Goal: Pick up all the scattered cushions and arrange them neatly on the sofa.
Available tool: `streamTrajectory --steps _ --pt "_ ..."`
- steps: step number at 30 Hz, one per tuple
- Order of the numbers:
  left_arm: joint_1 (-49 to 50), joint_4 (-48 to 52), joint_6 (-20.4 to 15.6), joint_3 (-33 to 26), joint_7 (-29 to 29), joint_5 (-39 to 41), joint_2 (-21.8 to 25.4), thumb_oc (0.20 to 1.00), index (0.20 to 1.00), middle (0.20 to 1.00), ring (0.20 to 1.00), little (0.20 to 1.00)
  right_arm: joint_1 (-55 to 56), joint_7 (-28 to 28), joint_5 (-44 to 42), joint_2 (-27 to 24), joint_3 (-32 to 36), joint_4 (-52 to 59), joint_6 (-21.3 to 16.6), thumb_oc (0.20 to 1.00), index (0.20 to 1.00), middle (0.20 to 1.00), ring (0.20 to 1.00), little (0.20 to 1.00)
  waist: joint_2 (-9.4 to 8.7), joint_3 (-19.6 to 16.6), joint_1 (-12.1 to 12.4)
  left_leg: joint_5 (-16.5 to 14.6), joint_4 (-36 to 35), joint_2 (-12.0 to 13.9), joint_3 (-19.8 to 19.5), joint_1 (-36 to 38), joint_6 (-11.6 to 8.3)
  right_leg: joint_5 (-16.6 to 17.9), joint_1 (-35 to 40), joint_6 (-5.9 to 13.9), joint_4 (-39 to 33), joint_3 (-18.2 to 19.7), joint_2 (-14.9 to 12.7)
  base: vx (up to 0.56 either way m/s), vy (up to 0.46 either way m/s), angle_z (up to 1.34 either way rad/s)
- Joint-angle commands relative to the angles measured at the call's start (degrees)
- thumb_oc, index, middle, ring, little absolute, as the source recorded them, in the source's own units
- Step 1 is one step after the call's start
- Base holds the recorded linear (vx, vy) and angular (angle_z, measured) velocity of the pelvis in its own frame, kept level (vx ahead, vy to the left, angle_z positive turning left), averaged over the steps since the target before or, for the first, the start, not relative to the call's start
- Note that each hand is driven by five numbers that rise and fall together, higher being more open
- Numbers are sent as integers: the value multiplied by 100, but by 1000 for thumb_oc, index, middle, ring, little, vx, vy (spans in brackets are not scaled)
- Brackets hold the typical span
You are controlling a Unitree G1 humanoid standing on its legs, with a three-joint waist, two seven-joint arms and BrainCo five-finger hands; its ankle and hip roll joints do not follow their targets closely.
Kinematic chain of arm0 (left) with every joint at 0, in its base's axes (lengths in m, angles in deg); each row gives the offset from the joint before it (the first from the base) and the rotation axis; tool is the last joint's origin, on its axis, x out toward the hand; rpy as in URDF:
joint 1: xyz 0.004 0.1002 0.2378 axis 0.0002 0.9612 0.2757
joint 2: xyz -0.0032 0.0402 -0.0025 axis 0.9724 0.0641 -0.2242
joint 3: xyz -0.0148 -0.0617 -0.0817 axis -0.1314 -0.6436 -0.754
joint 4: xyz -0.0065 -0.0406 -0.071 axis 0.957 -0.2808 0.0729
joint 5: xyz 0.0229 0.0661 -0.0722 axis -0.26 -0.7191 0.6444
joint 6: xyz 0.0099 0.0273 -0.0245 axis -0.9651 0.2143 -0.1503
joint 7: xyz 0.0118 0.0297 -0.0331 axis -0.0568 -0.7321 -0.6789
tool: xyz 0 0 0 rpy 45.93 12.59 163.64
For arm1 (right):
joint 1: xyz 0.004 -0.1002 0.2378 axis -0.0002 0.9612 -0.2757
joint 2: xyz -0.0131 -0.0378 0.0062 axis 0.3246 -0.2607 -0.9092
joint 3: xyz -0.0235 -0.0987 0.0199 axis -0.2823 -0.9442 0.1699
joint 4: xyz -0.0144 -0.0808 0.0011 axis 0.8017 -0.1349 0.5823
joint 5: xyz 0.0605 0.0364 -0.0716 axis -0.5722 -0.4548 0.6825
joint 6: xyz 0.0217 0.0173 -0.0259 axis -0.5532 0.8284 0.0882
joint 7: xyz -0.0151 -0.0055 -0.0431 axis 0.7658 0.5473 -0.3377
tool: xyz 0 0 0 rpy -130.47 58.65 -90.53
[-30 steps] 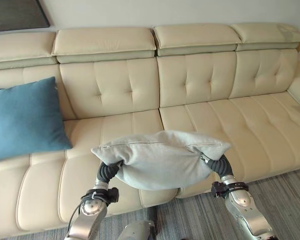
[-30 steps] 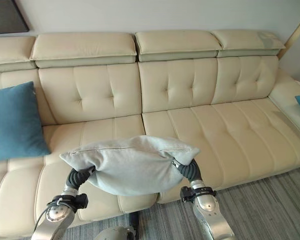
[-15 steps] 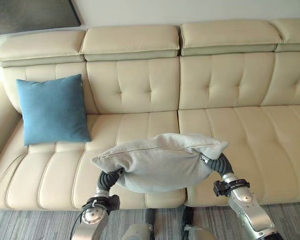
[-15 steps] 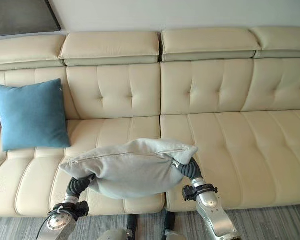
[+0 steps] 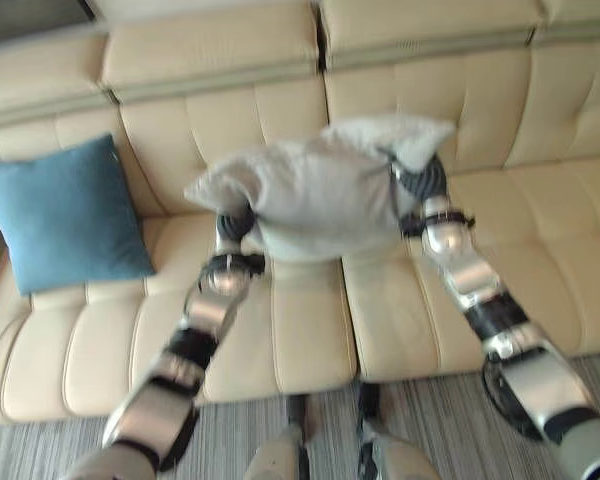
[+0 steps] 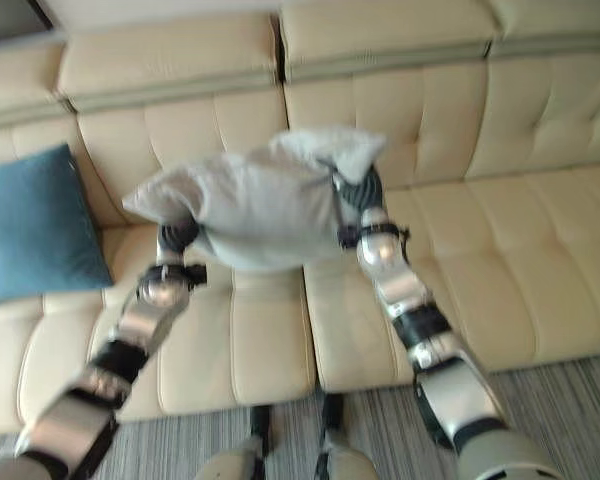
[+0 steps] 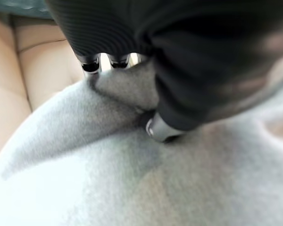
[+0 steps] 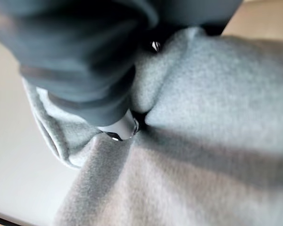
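Observation:
A light grey cushion (image 5: 320, 190) hangs in the air in front of the backrest of the cream sofa (image 5: 310, 320), above the middle seats. It is held from both ends. My left hand (image 5: 235, 222) grips its left end, with fingers (image 7: 92, 66) and thumb dug into the fabric. At the other end my right hand (image 5: 420, 180) pinches a fold of the grey cushion (image 8: 217, 117). A blue cushion (image 5: 65, 215) leans upright against the backrest on the sofa's left seat.
The sofa's seats to the right of the blue cushion are bare. Grey striped carpet (image 5: 430, 420) runs along the sofa's front edge.
Both arms have stretched forward and raised the grey cushion from over the seat's front edge up to the backrest. The camera has shifted too.

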Motion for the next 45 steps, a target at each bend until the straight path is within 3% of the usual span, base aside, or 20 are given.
streamTrajectory --steps 1,3,5,7,8,14,16,19,24,25,30,35,36,37,38,40,45 --pt "361 384 -388 239 72 -90 -174 200 200 200 200 200 615 -204 145 176 -317 715 -135 200 200 200 200 200 -269 -452 71 -412 -168 29 -308 232 -371 -895 249 673 472 13 -524 0 0 0" --pt "112 75 -302 293 127 6 -205 200 200 200 200 200 446 -307 -16 230 -234 343 -2 200 200 200 200 200 -270 -384 56 -371 -166 10 -325 91 -374 -867 124 680 467 46 -521 0 0 0" --pt "16 -57 -284 224 131 190 -234 316 316 316 316 316 375 -352 -107 258 -194 216 63 285 285 285 285 285 -283 -327 43 -367 -162 3 -330 34 -369 -851 73 686 456 81 -521 34 11 -1" --pt "-102 -190 -288 199 141 299 -199 696 696 696 696 696 256 -379 -158 292 -207 51 105 576 576 576 576 576 -305 -304 41 -392 -159 0 -331 37 -373 -868 91 687 432 127 -507 51 0 -4" --pt "-200 -270 -299 196 148 346 -171 1000 1000 1000 1000 1000 140 -388 -172 254 -240 -39 113 1000 1000 1000 1000 1000 -312 -300 38 -396 -164 -8 -331 32 -373 -860 90 691 409 143 -503 53 2 -2" --pt "-976 -729 -290 131 122 460 494 1000 1000 1000 1000 1000 -607 -502 -493 -69 -262 -482 103 1000 1000 1000 1000 1000 -339 -303 52 -378 -168 -43 -367 -102 -371 -757 -17 744 319 197 -501 30 3 1" --pt "-1444 -1322 -215 167 208 516 911 1000 1000 1000 1000 1000 -1087 -567 -756 -404 -299 -938 118 1000 1000 1000 1000 1000 -346 -320 82 -391 -168 -77 -384 -192 -398 -723 -57 777 260 187 -498 58 11 2" --pt "-1647 -1643 -179 235 272 539 1088 1000 1000 1000 1000 1000 -1266 -607 -944 -498 -264 -1190 111 1000 1000 1000 1000 1000 -348 -331 81 -361 -168 -101 -414 -278 -402 -672 -114 789 220 176 -499 30 12 8" --pt "-1385 -1640 -274 -44 509 967 1418 1000 1000 1000 1000 1000 -1133 -971 -1686 -904 440 -1221 -112 1000 1000 1000 1000 1000 -351 -388 119 -408 -168 -169 -501 -454 -414 -648 -201 816 106 207 -481 55 27 6" --pt "-1045 -1391 -377 -190 599 1069 1430 1000 1000 1000 1000 1000 -908 -1074 -1980 -908 866 -1000 -346 1000 1000 1000 1000 1000 -340 -417 126 -426 -168 -198 -522 -488 -415 -630 -216 829 61 220 -483 0 0 0" --pt "-312 -681 -536 -528 663 1204 1306 1000 1000 1000 1000 1000 -272 -1067 -2194 -903 1415 -428 -680 1000 1000 1000 1000 1000 -358 -495 130 -436 -168 -235 -542 -534 -402 -595 -232 827 12 234 -499 21 14 0" --pt "1615 853 -630 -1182 776 905 978 1000 1000 1000 1000 1000 1585 -425 -1818 -854 1764 608 -513 1000 1000 1000 1000 1000 -418 -536 127 -520 -168 -237 -505 -289 -383 -649 26 801 -9 239 -515 33 8 2" --pt "2586 1351 -580 -1535 921 747 742 1000 1000 1000 1000 1000 2620 -64 -1481 -675 1926 1213 -438 1000 1000 1000 1000 1000 -440 -543 120 -581 -168 -222 -464 -102 -352 -676 211 798 -30 232 -530 64 7 -4" --pt "2667 1408 -560 -1543 915 731 738 1000 1000 1000 1000 1000 2703 -70 -1461 -655 1933 1278 -414 1000 1000 1000 1000 1000 -444 -559 119 -591 -168 -223 -460 -66 -352 -676 253 799 -44 234 -529 85 3 -8" --pt "3475 1666 -493 -1810 1096 651 477 1000 1000 1000 1000 1000 3551 289 -1176 -462 2090 1619 -377 1000 1000 1000 1000 1000 -462 -565 116 -646 -168 -215 -426 90 -328 -692 412 804 -64 227 -552 75 8 -9" --pt "4649 1826 -298 -2182 1456 149 301 1000 1000 1000 1000 1000 4779 833 -448 -347 2279 1879 -217 1000 1000 1000 1000 1000 -491 -631 110 -763 -168 -196 -362 432 -267 -736 752 822 -113 191 -578 99 29 -11" --pt "5749 1196 32 -2378 2038 -688 149 1000 1000 1000 1000 1000 6079 1436 521 -160 2423 1661 -61 1000 1000 1000 1000 1000 -465 -829 41 -909 -168 -188 -230 976 -168 -808 1231 872 -115 195 -650 43 78 -4"
